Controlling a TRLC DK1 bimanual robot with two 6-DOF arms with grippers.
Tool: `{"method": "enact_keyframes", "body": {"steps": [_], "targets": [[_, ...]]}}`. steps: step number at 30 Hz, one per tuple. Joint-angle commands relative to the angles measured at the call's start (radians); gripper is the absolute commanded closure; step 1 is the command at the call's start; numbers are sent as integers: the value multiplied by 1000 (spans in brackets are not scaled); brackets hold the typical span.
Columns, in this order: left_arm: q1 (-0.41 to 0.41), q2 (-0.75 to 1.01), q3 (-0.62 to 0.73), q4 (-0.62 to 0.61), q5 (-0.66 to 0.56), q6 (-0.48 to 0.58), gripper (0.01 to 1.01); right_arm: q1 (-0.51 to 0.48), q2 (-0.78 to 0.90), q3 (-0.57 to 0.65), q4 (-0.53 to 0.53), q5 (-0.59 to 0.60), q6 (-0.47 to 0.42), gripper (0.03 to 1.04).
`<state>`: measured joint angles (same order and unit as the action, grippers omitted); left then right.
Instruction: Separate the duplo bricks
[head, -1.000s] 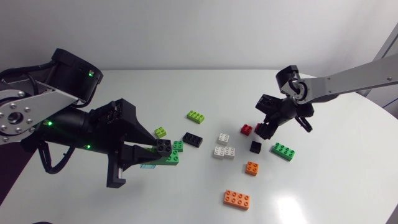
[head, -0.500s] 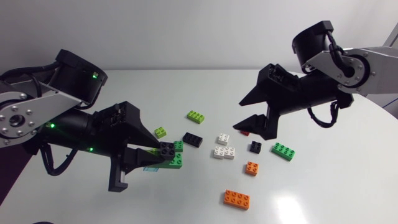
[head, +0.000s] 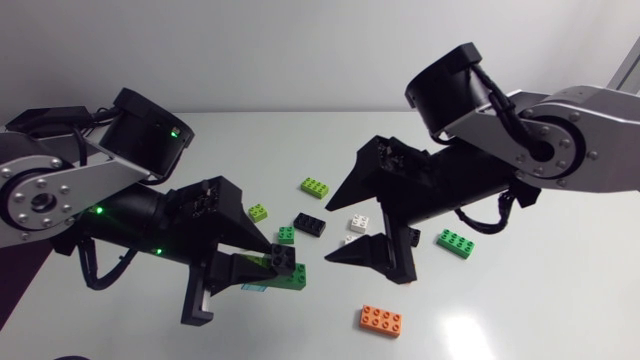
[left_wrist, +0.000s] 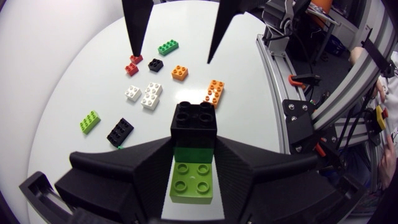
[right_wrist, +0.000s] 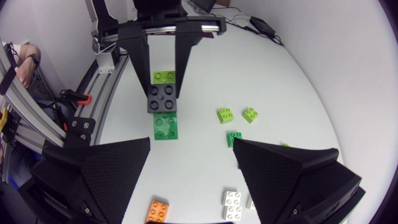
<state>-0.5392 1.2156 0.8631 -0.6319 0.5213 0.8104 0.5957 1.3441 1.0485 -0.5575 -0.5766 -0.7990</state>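
A stack of duplo bricks (left_wrist: 194, 127) sits clamped between the two fingers of the left gripper (left_wrist: 194, 152). A dark green brick is at the outer end, a black one is on top, and a light green one is nearest the wrist. The fingers press its two sides, and the dark green end juts past their tips. The right gripper (right_wrist: 191, 149) has its fingers spread wide and holds nothing. In its own wrist view the stack lies ahead of it, in line with the gap between the fingers and clear of both. The left arm (head: 100, 200) comes in from the left side with its gripper aimed toward the middle of the table (head: 520, 300). The right arm (head: 540, 140) reaches in from the right, past the middle, so the two grippers face each other, tip toward tip, close but apart. Loose bricks lie on the table around them: an orange brick (head: 381, 319), a dark green brick (head: 455, 241), a lime brick (head: 316, 187), a long black brick (head: 309, 224) and a white brick (head: 357, 223).
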Motion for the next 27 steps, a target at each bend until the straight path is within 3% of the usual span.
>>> {"method": "enact_keyframes", "body": {"steps": [1,22,27], "targets": [[-11,22,37,5,17,-20,693,35,-2,-10,-4,-6,37,143],[-36,42,62,18,17,-33,693,142,72,-39,91,11,130,161],[-39,39,62,18,17,-33,693,145,81,-35,99,14,138,221]]}}
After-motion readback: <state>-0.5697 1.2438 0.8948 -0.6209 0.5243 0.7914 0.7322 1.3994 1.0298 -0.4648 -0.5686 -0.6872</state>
